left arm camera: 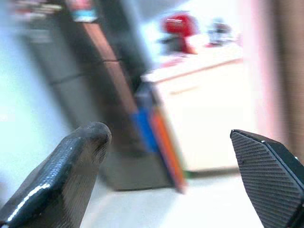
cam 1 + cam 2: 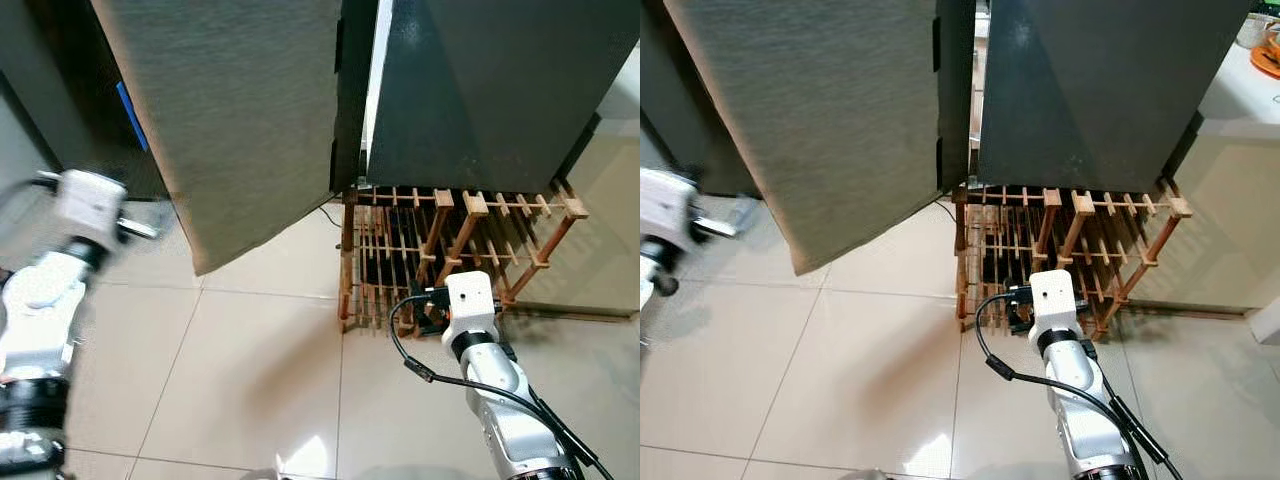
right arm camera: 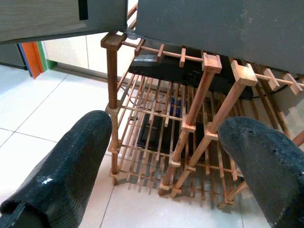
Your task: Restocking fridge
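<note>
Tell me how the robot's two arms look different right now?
The left arm is raised beside the open fridge door and looks blurry; the right arm is sharp and reaches low toward the wooden rack. Both are silver, and both grippers, left and right, have open black fingers holding nothing.

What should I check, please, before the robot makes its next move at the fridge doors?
1. Left fridge door swung open: ok.
2. Right fridge door open: cannot tell, only a narrow gap shows beside it.
3. Left gripper open and holding nothing: ok.
4. Right gripper open and holding nothing: ok.
5. Right gripper apart from the wooden rack below the doors: ok, though close.
6. Item to restock within sight: not ok.
</note>
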